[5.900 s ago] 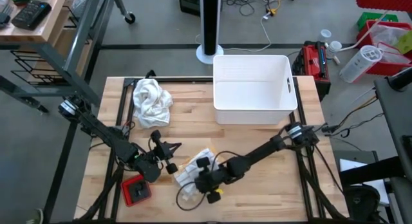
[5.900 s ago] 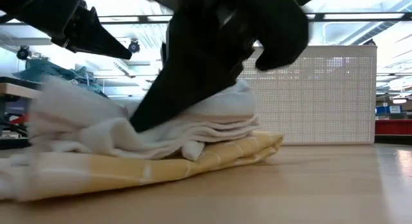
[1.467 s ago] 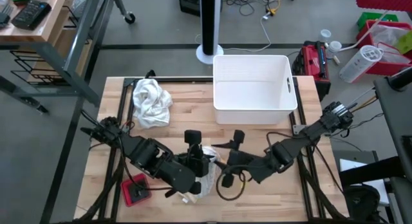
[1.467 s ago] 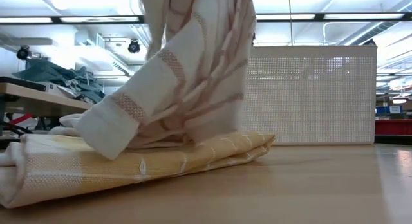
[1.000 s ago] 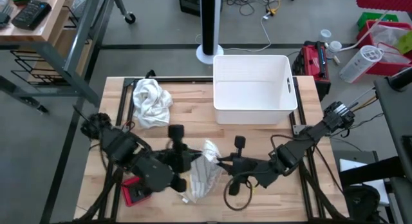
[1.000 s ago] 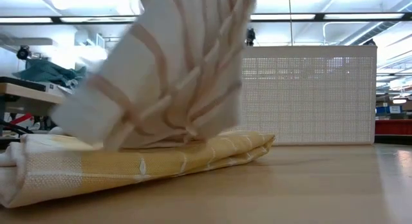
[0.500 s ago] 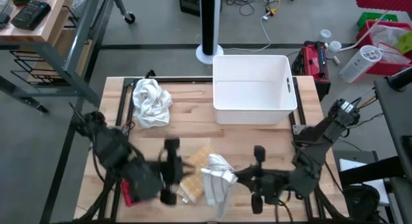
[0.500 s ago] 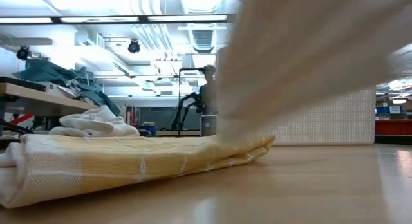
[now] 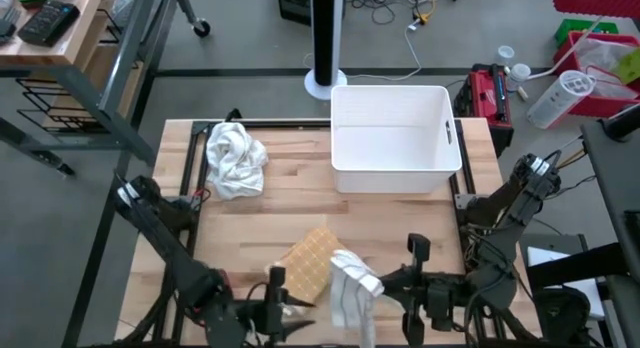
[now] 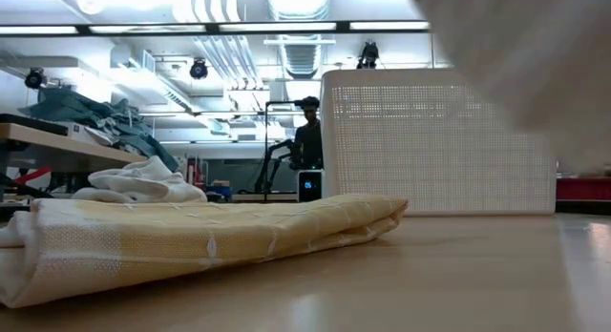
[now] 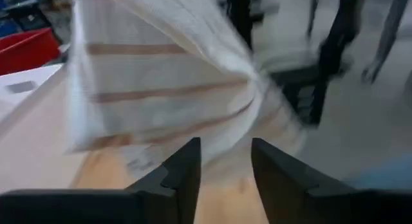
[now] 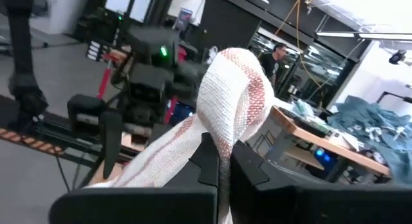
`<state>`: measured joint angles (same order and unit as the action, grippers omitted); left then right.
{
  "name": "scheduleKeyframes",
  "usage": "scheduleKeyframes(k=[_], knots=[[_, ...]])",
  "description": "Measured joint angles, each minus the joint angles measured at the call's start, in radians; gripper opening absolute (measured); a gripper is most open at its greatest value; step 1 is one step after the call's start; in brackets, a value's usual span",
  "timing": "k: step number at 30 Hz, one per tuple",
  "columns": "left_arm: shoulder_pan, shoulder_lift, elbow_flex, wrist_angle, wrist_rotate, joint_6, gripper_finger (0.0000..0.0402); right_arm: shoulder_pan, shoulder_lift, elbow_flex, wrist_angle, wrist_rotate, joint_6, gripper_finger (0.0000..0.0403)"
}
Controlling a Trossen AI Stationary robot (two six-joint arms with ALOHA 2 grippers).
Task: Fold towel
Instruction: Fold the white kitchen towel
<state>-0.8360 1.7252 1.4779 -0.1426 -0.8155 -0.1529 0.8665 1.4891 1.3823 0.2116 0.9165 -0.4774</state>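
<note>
We count three cloths on the table [image 9: 400, 218]. The striped white towel [image 9: 352, 286] hangs lifted near the front edge, pinched in the right gripper [image 9: 385, 284], whose jaws are clamped together on a bunched corner; its wrist view shows the fabric draped over the closed fingers [image 12: 215, 169]. We judge it is held up like this so it can drop open and be spread for folding. The left gripper [image 9: 292, 310] sits just beside the towel's other side with its jaws apart; from its wrist view the cloth hangs in front of the fingers [image 11: 183, 176] rather than between them, though the blur there leaves us unsure whether anything touches. It looks placed to take a second corner.

The yellow folded towel [image 9: 308, 256] lies flat on the table, finished by the look of it. A crumpled white cloth [image 9: 235, 160] waits near the back left corner. One empty white bin [image 9: 395, 138] stands at the back, likely for finished pieces
</note>
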Motion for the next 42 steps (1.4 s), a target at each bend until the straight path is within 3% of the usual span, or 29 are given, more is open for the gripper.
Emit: scheduleKeyframes(k=[4,13,17,25,32,38,42], knots=[[0.013,0.007,-0.144,0.375,0.096,0.073,0.0162,0.000,0.001,-0.002,0.008,-0.002,0.005,0.0000],[0.062,0.008,-0.349,0.793,0.197,0.066,0.0198,0.000,0.018,-0.003,0.011,-0.001,0.006,0.0000],[0.079,0.008,-0.353,0.796,0.206,0.065,0.0197,-0.002,0.018,-0.003,0.014,0.001,0.006,0.0000],[0.101,0.017,-0.343,0.797,0.359,0.012,0.0197,-0.001,0.018,-0.003,0.014,0.000,0.007,0.0000],[0.127,0.106,-0.258,0.791,0.381,0.019,0.0196,-0.003,0.018,-0.004,0.021,0.001,0.008,0.0000],[0.152,0.158,-0.164,0.748,0.300,0.070,0.0181,-0.008,0.036,-0.006,0.034,0.003,0.008,0.0000],[0.152,0.155,-0.140,0.666,0.200,0.091,0.0132,-0.005,0.038,-0.006,0.033,0.028,0.007,0.0000]])
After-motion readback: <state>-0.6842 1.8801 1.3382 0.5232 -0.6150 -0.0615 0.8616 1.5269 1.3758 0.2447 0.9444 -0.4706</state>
